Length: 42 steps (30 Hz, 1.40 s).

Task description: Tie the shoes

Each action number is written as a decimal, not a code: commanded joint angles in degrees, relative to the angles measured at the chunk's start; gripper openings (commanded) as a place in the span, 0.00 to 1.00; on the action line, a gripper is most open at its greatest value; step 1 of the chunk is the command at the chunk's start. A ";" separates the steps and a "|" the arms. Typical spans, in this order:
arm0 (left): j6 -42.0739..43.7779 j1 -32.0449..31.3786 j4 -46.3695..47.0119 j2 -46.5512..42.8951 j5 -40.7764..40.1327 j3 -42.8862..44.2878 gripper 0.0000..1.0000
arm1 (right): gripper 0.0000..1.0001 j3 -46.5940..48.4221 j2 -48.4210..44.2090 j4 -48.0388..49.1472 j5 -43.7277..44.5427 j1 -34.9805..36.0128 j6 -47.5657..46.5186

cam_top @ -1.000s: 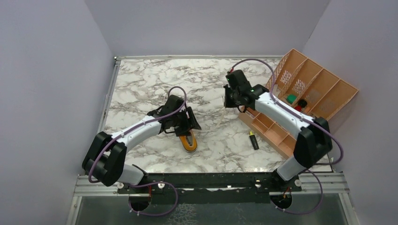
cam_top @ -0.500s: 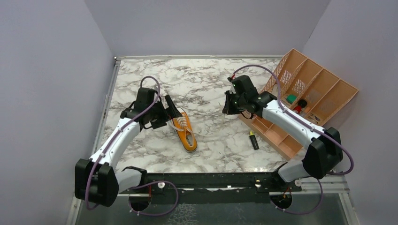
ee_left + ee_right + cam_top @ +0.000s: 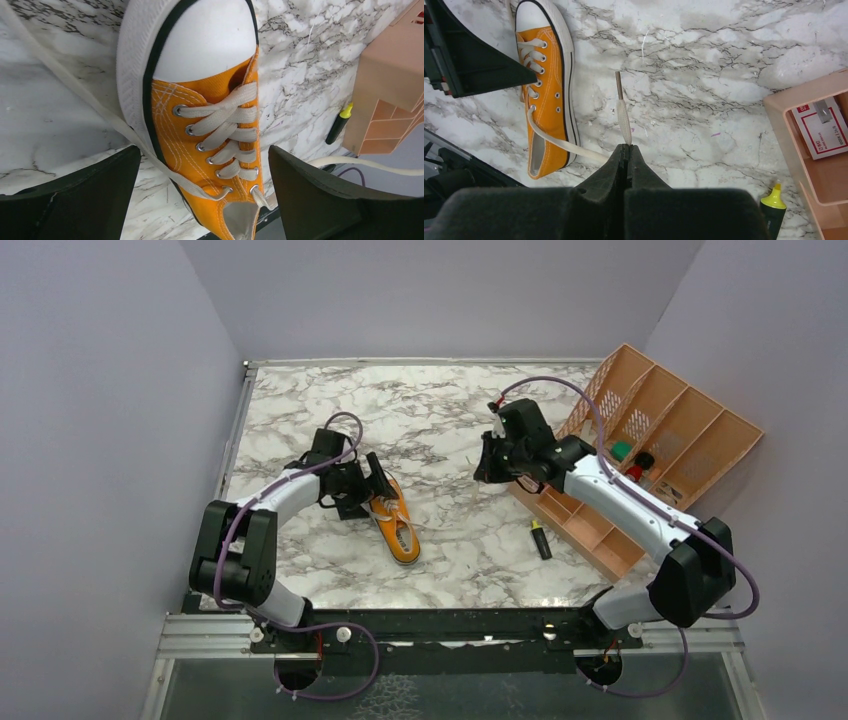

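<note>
The orange sneaker [image 3: 401, 532] lies on the marble table, white toe cap toward the back, laces untied. My left gripper [image 3: 376, 484] is open over the toe end; in the left wrist view the shoe [image 3: 215, 115] lies between its wide-apart fingers [image 3: 90, 195], touching neither. One loose lace [image 3: 95, 102] trails away over the table. My right gripper [image 3: 487, 466] is to the right of the shoe, shut on the other white lace [image 3: 624, 117], whose tip sticks out past the fingertips. The lace runs back to the shoe [image 3: 546, 90].
An orange divided organizer [image 3: 690, 435] stands at the right, with green [image 3: 622, 450] and red [image 3: 645, 460] items inside. A yellow-capped marker [image 3: 540, 538] lies on the table by its near corner. Purple walls close in the table on three sides.
My left gripper swung back and left off the shoe, then returned to its toe end, still open. My right gripper, holding the lace, shifted only slightly.
</note>
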 commanded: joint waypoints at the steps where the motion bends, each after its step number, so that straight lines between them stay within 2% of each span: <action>1: -0.36 -3.45 1.86 -1.63 -1.70 -1.38 0.99 | 0.01 1.24 -3.19 0.22 -0.19 -0.21 0.91; 9: -6.94 -12.58 10.57 2.99 0.06 -2.34 0.93 | 0.01 0.53 -6.74 -2.28 4.45 -0.65 3.34; 13: -11.06 -15.80 16.58 5.11 2.90 -2.90 0.92 | 0.01 0.86 -7.98 -6.98 15.89 -0.92 3.76; 15: -9.85 -16.83 16.66 5.95 3.66 -1.56 0.92 | 0.01 0.51 -8.88 -8.14 19.17 -1.49 2.24; 18: -6.32 -17.35 13.77 4.90 2.86 0.81 0.96 | 0.01 -0.52 -11.02 -8.49 18.73 -2.10 -0.08; 21: -2.29 -17.26 1.72 -0.25 -5.56 4.08 0.99 | 0.01 -2.30 -13.22 -7.25 14.04 -2.12 -2.75; 23: -2.89 -16.63 -4.82 -5.45 -11.36 4.07 0.99 | 0.01 -3.87 -14.47 -5.94 12.21 -2.16 -4.14; 25: -5.99 -15.09 -5.91 -9.32 -10.52 2.17 0.98 | 0.01 -4.81 -15.20 -5.38 12.51 -2.10 -4.20; 28: -12.14 -13.08 -4.94 -11.46 -8.70 0.50 0.89 | 0.01 -4.61 -14.71 -5.00 11.34 -2.14 -5.08; 29: -14.25 -11.84 -3.47 -11.45 -7.58 -0.37 0.82 | 0.01 -4.43 -14.37 -4.72 10.81 -2.11 -5.34; 32: -22.95 -7.95 2.94 -10.04 -3.35 -3.85 0.52 | 0.01 -4.08 -13.51 -3.39 9.65 -2.16 -5.85; 33: -26.19 -7.40 4.83 -9.45 -2.97 -4.78 0.47 | 0.01 -4.00 -13.32 -2.94 9.38 -2.16 -5.98; 39: -42.91 -7.24 15.00 -6.40 -3.27 -10.87 0.43 | 0.01 -3.49 -12.71 -1.37 8.04 -2.09 -6.54; 42: -48.36 -7.15 27.60 -3.28 -0.68 -16.25 0.48 | 0.01 -4.16 -12.92 -0.82 7.83 -2.16 -6.71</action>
